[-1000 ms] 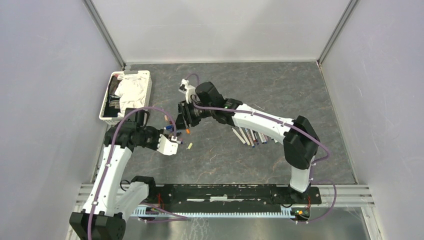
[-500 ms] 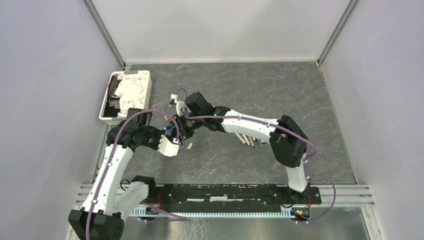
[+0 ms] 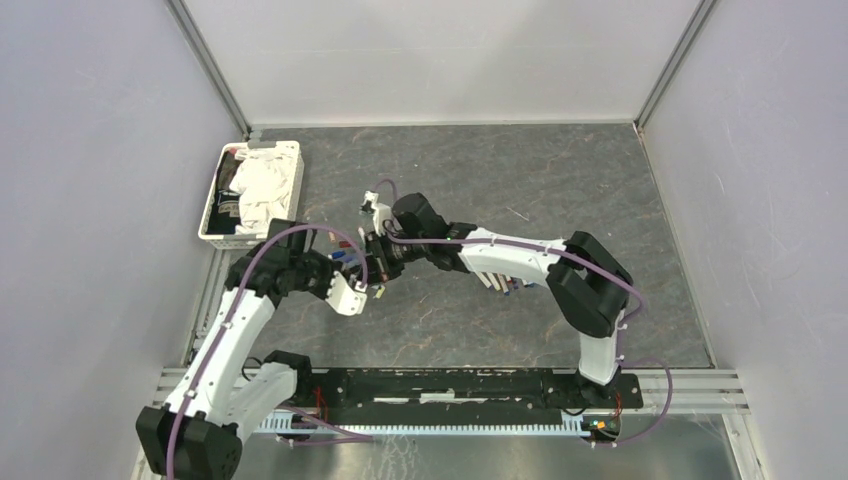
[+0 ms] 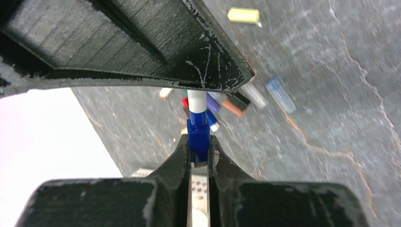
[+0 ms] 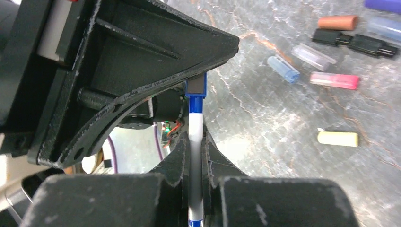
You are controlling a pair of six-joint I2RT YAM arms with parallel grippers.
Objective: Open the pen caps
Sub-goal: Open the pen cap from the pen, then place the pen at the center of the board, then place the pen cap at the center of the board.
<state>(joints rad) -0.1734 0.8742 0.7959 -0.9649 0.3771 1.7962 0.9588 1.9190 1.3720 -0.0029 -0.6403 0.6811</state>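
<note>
Left wrist view: left gripper (image 4: 198, 147) pressed tight on a blue cap (image 4: 198, 134). The cap points to 12 o'clock, and a white barrel (image 4: 196, 100) runs out of its far end.
Right wrist view: right gripper (image 5: 196, 142) pinching the white barrel, with the blue cap seated on the barrel's end at 12 o'clock from the fingertips.
Table (image 5: 283, 179): loose from 1 to 3 o'clock of the right gripper lie a yellow cap (image 5: 337, 138), pink cap (image 5: 335, 80), pale blue cap (image 5: 283, 69), clear cap (image 5: 314, 56) and orange cap (image 5: 338, 22).
Top view: grippers meet tip to tip at 8 o'clock from the table's middle.
Pens (image 3: 505, 282): white bundle at 4 o'clock from that meeting point, partly under the right forearm.
Tray (image 3: 211, 205): white, in the 10 o'clock corner, holding white cloth.
</note>
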